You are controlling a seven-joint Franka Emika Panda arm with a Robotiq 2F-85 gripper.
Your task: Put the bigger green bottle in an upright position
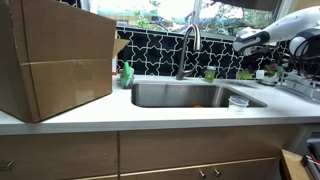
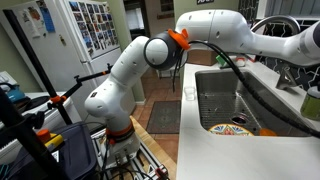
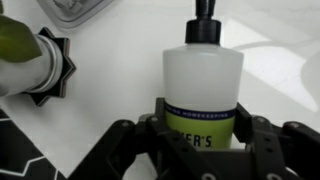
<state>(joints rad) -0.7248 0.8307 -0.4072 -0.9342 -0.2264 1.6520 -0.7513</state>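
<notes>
One bottle (image 3: 203, 85), pump-topped, pale body with a lime label, fills the middle of the wrist view. It is seen lengthwise against the white counter (image 3: 120, 90), pump end nearest the camera.

One gripper (image 3: 203, 132): jaws spread, a finger (image 3: 140, 140) at each side of the bottle's label end. Contact is likely here. In an exterior view the gripper (image 1: 240, 43) hangs above the counter behind the sink (image 1: 170, 96).

Two small green items (image 1: 245, 75) stand behind the sink; the right-hand one, at the gripper, is the bottle.

One potted plant on a black star-shaped tile stands near the bottle, apart from it.

Also present: faucet (image 1: 188, 45), soap bottle (image 1: 126, 73), clear cup (image 1: 238, 101), cardboard box (image 1: 55, 60).
</notes>
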